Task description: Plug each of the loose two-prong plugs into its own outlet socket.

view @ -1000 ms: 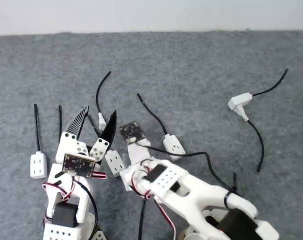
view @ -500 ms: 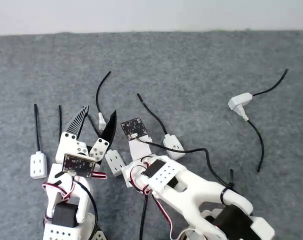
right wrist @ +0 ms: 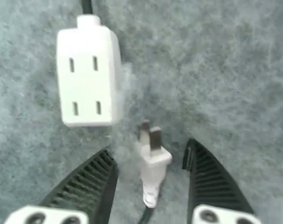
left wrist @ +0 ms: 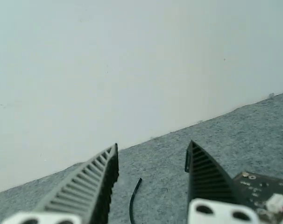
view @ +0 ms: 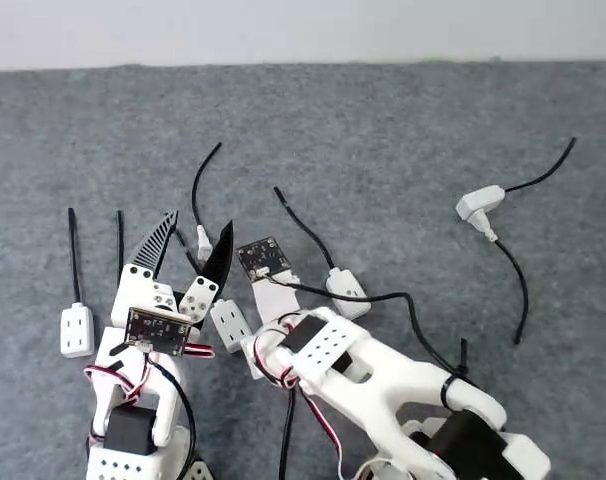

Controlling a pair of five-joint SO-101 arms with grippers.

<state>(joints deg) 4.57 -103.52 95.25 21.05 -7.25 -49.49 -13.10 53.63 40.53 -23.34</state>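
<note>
In the right wrist view a small white two-prong plug [right wrist: 152, 164] lies on the grey carpet between the open fingers of my right gripper [right wrist: 151, 149], prongs toward a white outlet socket [right wrist: 88, 70] just beyond it. From above, my right arm's wrist [view: 263, 332] covers its own fingers. My left gripper [view: 202, 222] stands open near another small white plug [view: 203, 241], holding nothing. Three white outlet sockets lie at the far left [view: 76, 331], between the arms [view: 230, 325] and beside my right wrist [view: 345, 288]. Another white outlet socket with a plug [view: 480, 205] already in it lies far right.
Black cords trail from each plug and socket across the carpet [view: 383, 150]. One cable [view: 383, 300] loops over my right arm. The pale wall [left wrist: 132, 60] borders the carpet's far edge. The left wrist view catches a black cord end [left wrist: 134, 200] on the carpet.
My right arm has shifted slightly, its wrist nudging toward the far side and its elbow swinging left. The left arm has not moved.
</note>
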